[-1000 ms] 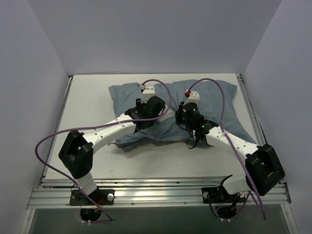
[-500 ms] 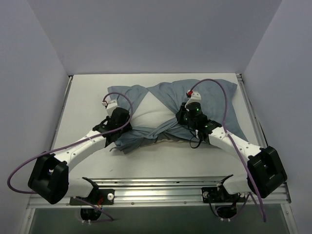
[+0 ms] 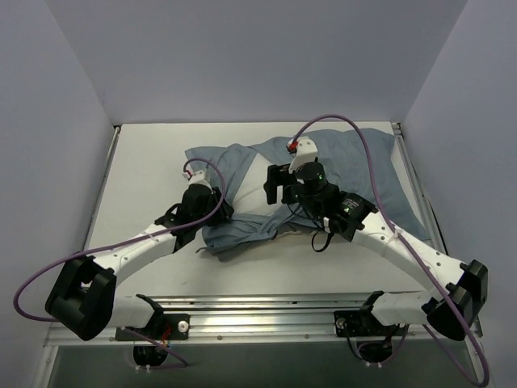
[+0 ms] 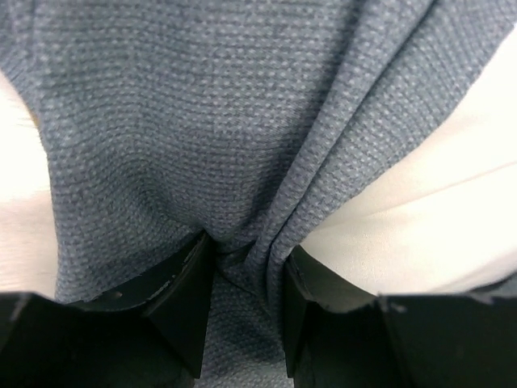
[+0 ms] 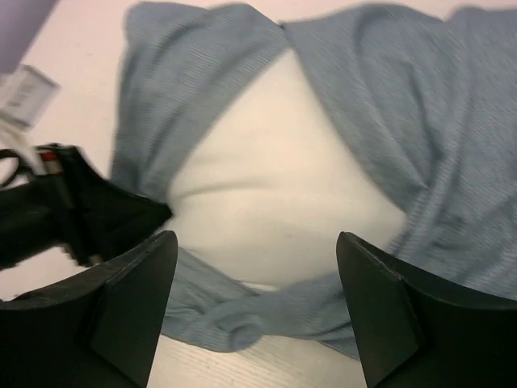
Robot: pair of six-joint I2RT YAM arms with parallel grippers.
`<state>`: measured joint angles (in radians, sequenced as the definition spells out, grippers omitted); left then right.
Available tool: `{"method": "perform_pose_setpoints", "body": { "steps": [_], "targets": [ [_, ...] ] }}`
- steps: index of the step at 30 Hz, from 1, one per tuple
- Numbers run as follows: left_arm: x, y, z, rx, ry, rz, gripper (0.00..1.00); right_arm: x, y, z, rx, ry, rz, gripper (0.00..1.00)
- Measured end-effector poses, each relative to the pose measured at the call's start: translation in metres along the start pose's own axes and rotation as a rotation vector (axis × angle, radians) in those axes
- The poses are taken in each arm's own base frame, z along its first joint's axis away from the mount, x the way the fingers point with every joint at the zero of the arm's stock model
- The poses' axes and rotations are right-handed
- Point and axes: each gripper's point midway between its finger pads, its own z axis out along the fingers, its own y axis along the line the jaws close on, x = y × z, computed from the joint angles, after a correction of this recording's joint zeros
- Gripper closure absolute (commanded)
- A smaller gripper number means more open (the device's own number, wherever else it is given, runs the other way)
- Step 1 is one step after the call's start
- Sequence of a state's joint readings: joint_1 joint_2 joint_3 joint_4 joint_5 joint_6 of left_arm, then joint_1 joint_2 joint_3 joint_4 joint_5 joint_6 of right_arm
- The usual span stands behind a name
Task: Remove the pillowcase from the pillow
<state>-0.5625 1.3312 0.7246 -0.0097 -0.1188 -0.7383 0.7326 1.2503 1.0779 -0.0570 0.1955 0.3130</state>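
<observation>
The slate-blue woven fabric pillowcase (image 3: 230,162) lies bunched mid-frame on the white surface (image 3: 145,162), and the plump white pillow (image 5: 275,178) shows bare through its opening. The left gripper (image 4: 242,267) is part open around a pillowcase fold. The right gripper (image 5: 254,242) hovers above the pillow, fingers wide apart.

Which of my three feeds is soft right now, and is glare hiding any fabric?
Right wrist view: blurred throughout; the slate-blue fabric pillowcase and plain white pillow have smeared edges. Left wrist view: weave crisp where the left gripper straddles it, though the pillow's white shows little texture. Top external view: sharp, evenly lit, no glare.
</observation>
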Motion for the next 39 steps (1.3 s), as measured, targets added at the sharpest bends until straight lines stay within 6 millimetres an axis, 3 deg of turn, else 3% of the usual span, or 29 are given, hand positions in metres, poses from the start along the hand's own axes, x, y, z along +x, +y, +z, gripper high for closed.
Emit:
{"method": "perform_pose_setpoints", "body": {
  "steps": [5, 9, 12, 18, 21, 27, 32, 35, 36, 38, 39],
  "targets": [
    [0.016, -0.024, -0.005, 0.081, 0.032, 0.011, 0.57, -0.030, 0.054, -0.026, -0.111, -0.073, -0.023, 0.18],
    [0.026, -0.033, -0.007, 0.116, 0.050, 0.000, 0.57, -0.023, 0.068, -0.021, -0.125, -0.062, -0.002, 0.20],
    [0.028, -0.034, -0.009, 0.124, 0.050, -0.009, 0.57, -0.004, 0.066, 0.000, -0.078, -0.039, 0.034, 0.19],
    [0.030, -0.034, -0.015, 0.132, 0.046, -0.022, 0.57, 0.078, 0.038, 0.036, 0.067, 0.116, 0.036, 0.04],
    [0.033, -0.033, -0.016, 0.132, 0.050, -0.021, 0.57, 0.104, 0.032, 0.044, 0.095, 0.164, 0.040, 0.01],
    [0.037, -0.032, -0.016, 0.128, 0.057, -0.029, 0.57, 0.115, 0.035, 0.048, 0.097, 0.164, 0.077, 0.00],
    [0.041, -0.029, -0.013, 0.110, 0.066, -0.025, 0.57, 0.132, 0.032, 0.068, 0.136, 0.191, 0.056, 0.02],
    [0.044, -0.024, -0.013, 0.090, 0.069, -0.021, 0.57, 0.137, 0.034, 0.080, 0.154, 0.201, 0.043, 0.18],
    [0.043, -0.023, -0.013, 0.085, 0.068, -0.020, 0.57, 0.137, 0.035, 0.083, 0.157, 0.200, 0.039, 0.35],
    [0.043, -0.022, -0.013, 0.080, 0.066, -0.019, 0.57, 0.137, 0.037, 0.089, 0.159, 0.198, 0.032, 0.59],
    [0.044, -0.023, -0.013, 0.081, 0.067, -0.018, 0.57, 0.136, 0.038, 0.091, 0.158, 0.194, 0.036, 0.78]
  ]
}}
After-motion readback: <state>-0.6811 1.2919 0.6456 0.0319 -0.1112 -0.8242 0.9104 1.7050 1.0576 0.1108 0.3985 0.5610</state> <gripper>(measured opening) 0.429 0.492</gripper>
